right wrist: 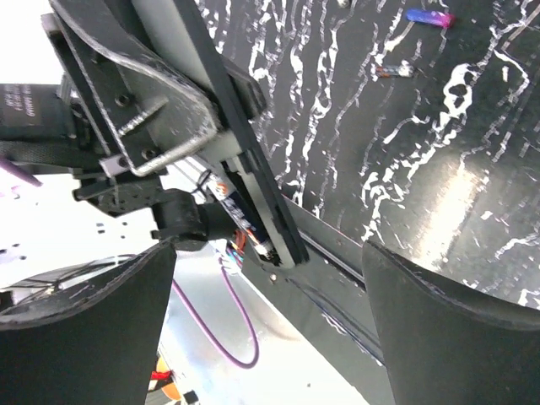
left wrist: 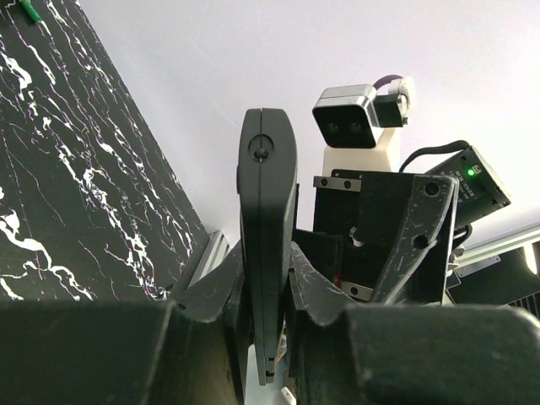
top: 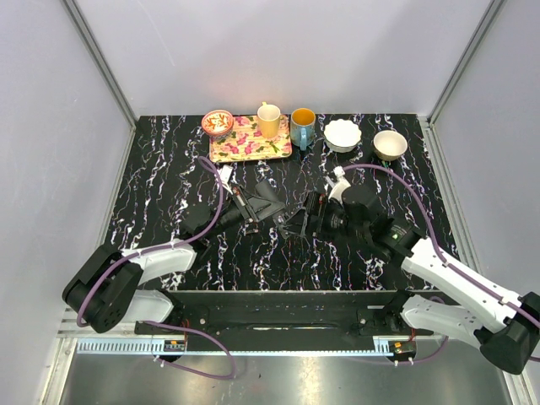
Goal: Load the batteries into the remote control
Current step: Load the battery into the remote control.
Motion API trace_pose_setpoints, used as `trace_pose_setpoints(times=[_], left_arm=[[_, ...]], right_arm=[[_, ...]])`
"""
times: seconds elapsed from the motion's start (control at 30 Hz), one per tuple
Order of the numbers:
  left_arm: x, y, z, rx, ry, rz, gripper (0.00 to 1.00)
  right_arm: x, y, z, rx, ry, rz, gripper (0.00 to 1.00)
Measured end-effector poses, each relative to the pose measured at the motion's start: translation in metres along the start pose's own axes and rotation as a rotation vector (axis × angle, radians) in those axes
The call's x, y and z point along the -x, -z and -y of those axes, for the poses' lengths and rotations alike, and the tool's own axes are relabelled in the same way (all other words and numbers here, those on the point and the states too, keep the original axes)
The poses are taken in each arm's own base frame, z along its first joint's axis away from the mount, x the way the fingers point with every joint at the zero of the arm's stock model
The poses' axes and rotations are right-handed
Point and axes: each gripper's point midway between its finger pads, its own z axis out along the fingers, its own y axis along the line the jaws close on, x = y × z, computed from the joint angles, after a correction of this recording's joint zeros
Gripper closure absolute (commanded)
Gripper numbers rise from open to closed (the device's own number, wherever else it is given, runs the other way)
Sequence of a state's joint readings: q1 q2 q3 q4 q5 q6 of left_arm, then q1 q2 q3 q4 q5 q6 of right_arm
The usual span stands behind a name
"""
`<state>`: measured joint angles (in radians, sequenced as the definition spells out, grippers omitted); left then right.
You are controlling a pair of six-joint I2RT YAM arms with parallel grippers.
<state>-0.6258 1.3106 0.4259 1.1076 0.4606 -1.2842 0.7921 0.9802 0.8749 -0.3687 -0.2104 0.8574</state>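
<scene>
My left gripper (left wrist: pixel 268 312) is shut on the remote control (left wrist: pixel 267 202), a slim black bar held upright and edge-on between the fingers. In the right wrist view the remote (right wrist: pixel 245 152) runs down from the upper left, with one bluish battery (right wrist: pixel 241 211) lying in its open end. Two more batteries (right wrist: pixel 429 16) (right wrist: pixel 395 71) lie on the black marbled table. My right gripper (right wrist: pixel 270 337) is open and empty, facing the remote from close by. From above, the left gripper (top: pixel 268 204) and right gripper (top: pixel 305 221) meet at mid-table.
A floral tray (top: pixel 250 139), a small patterned bowl (top: pixel 218 122), a yellow mug (top: pixel 269 121), a teal mug (top: pixel 303 127) and two bowls (top: pixel 342 135) (top: pixel 390 145) line the back. The table's metal front edge (right wrist: pixel 337 253) runs well in front of the remote.
</scene>
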Motion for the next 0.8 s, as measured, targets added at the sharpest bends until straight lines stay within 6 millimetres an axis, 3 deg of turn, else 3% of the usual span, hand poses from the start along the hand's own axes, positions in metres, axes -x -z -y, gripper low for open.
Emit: trace_pose_setpoints(times=[0.3, 0.8], left_arm=[[0.000, 0.000, 0.000, 0.000, 0.000, 0.000, 1.00], [0.000, 0.000, 0.001, -0.002, -0.001, 0.001, 1.00]], right_arm=[[0.009, -0.008, -0.020, 0.115, -0.060, 0.004, 0.10], [0.011, -0.020, -0.003, 0.080, -0.153, 0.010, 0.14]])
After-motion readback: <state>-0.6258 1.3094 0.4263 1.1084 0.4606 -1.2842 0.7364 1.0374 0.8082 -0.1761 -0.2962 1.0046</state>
